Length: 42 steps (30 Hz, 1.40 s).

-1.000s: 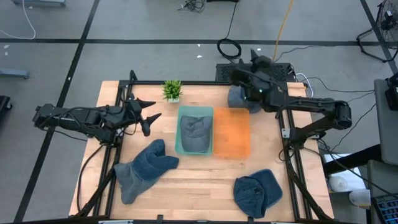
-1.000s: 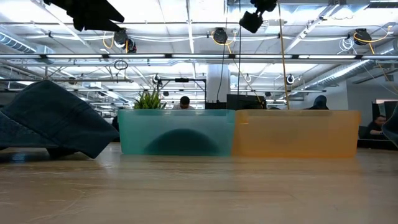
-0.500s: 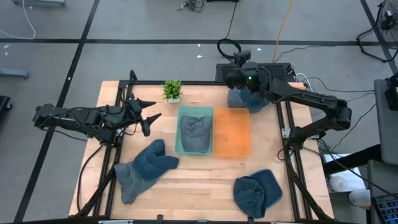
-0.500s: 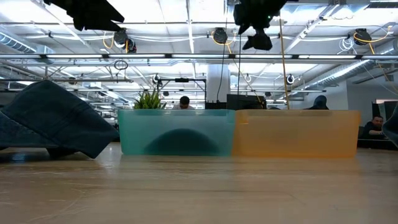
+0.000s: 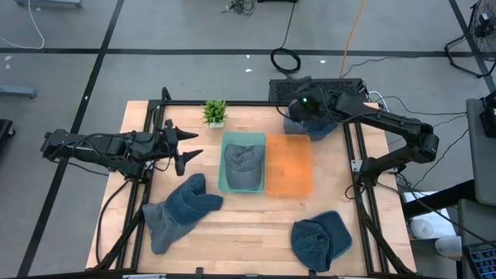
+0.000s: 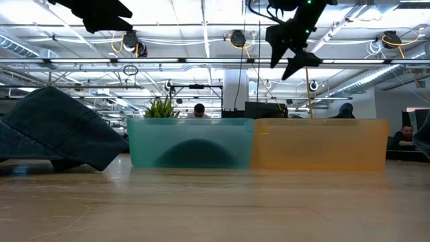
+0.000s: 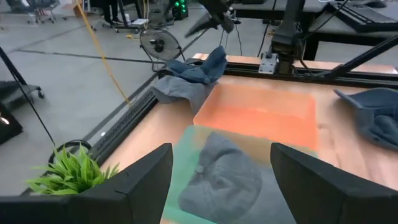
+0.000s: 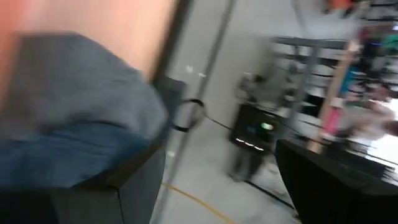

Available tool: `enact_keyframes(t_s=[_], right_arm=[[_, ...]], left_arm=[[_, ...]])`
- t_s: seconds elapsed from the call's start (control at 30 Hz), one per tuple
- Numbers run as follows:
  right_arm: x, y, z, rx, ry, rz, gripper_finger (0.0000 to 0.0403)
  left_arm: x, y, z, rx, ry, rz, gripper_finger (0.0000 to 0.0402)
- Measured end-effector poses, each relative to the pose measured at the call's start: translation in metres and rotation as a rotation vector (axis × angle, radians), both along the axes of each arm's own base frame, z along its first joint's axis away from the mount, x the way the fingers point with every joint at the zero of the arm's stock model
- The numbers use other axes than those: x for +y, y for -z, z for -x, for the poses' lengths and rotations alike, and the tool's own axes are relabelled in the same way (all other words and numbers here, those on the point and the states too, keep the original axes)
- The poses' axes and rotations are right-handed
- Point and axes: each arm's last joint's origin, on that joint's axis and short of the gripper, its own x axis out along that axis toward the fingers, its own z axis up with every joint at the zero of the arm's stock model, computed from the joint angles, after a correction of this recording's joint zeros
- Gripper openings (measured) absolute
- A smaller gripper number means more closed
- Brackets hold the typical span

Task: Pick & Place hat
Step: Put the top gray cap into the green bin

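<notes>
1. While the right gripper [image 5: 298,105] is hanging spread and empty over the denim hat [image 5: 308,126] at the table's one o'clock corner, I am judging the step in hand as a descent onto that hat.
2. I am aiming to bring the open fingers straight down over a raised fold of cloth, closing only once fabric sits between them, since a flat pinch would likely slide off.
3. I am planning the carry toward the orange bin [image 5: 289,164], which sits empty just beside the hat, at its six o'clock.
4. I am keeping the left gripper [image 5: 188,144] waiting at nine o'clock, fingers spread and holding nothing, clear of the teal bin [image 5: 242,162] that already holds one hat.
5. I am noting two more hats [image 5: 180,209] lying loose toward seven and five o'clock.
6. I am struggling with the right wrist view, smeared by motion, and the arm is covering part of the target hat from above.
7. I am seeing the bins' walls in the low view; the corner hat is hidden behind them.
</notes>
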Motion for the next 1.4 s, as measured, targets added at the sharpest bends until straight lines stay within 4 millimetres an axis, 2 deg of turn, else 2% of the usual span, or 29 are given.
enact_keyframes(t_s=[0.37,0.53,0.63,0.8,0.93,1.07,1.4], right_arm=[[0.043,0.013,-0.012,0.025,-0.167,-0.231,0.0293],[0.052,0.018,-0.009,0.028,-0.176,-0.378,0.0293],[0.049,0.020,-0.008,0.006,-0.160,-0.436,0.0293],[0.037,0.015,-0.011,-0.050,-0.160,-0.364,0.0293],[0.026,0.021,-0.011,-0.090,-0.161,-0.344,0.0293],[0.014,0.037,-0.007,-0.111,-0.143,-0.388,0.0293],[-0.005,0.089,0.004,-0.163,-0.092,-0.354,0.0293]], left_arm=[[-0.001,0.000,0.000,0.002,0.046,0.016,0.0262],[-0.001,0.000,0.000,0.002,0.046,0.017,0.0258],[-0.001,0.000,0.000,-0.003,0.042,0.031,0.0263],[-0.002,0.000,-0.001,-0.010,0.054,0.060,0.0264],[-0.002,0.000,-0.001,-0.013,0.057,0.073,0.0256],[-0.002,0.000,-0.001,-0.009,0.060,0.059,0.0254],[-0.002,0.000,-0.001,-0.003,0.065,0.041,0.0261]])
